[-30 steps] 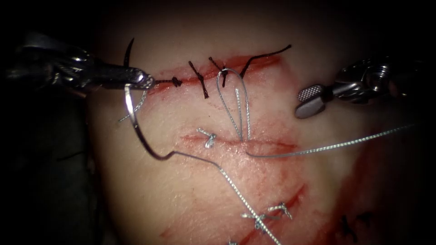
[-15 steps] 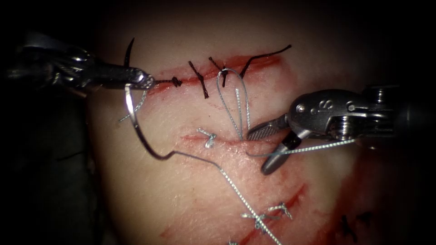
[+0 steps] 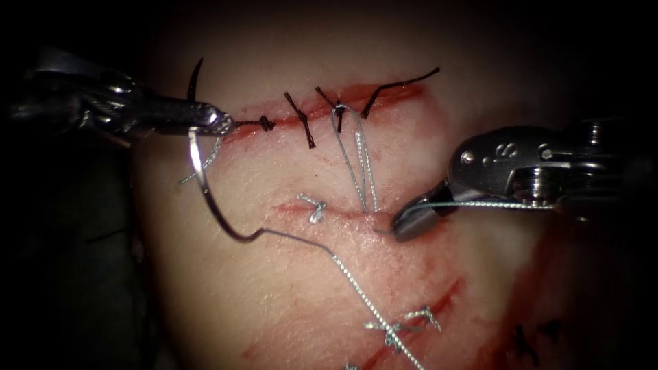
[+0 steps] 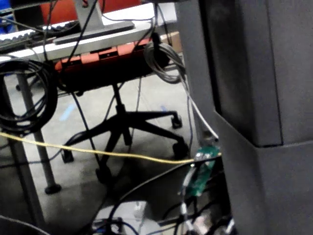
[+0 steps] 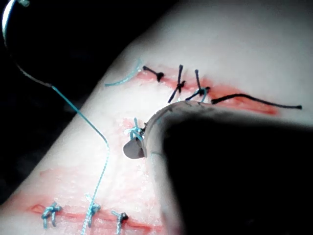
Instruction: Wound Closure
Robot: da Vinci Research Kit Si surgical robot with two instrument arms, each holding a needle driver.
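Observation:
My left tool [image 3: 221, 123] is at the left end of the upper cut, jaws shut on the curved needle [image 3: 205, 192] near its tip end. The needle hangs free of the tissue [image 3: 288, 301], its tail low. Silver thread [image 3: 343, 270] trails from the tail toward the lower right. My right tool [image 3: 404, 223] is at the right part of the middle cut [image 3: 301, 207], jaws shut on the thread [image 3: 480, 204], which runs off to the right. A narrow thread loop [image 3: 356, 157] rises from this cut to the upper one. The right wrist view shows one jaw's tip [image 5: 133, 148] on the tissue and the needle [image 5: 10, 44].
The upper cut [image 3: 384, 92] carries several black stitches [image 3: 301, 120] with loose ends. A silver knot [image 3: 314, 207] sits on the middle cut. More silver knots [image 3: 394, 329] lie on the lower cut. Red fluid [image 3: 439, 294] streaks the tissue. Black thread ends [image 3: 528, 342] lie at the lower right.
The right tool came in from the right with open jaws, straddled the thread, then shut on it at the middle cut. The thread loop has narrowed. The left tool and needle have stayed still.

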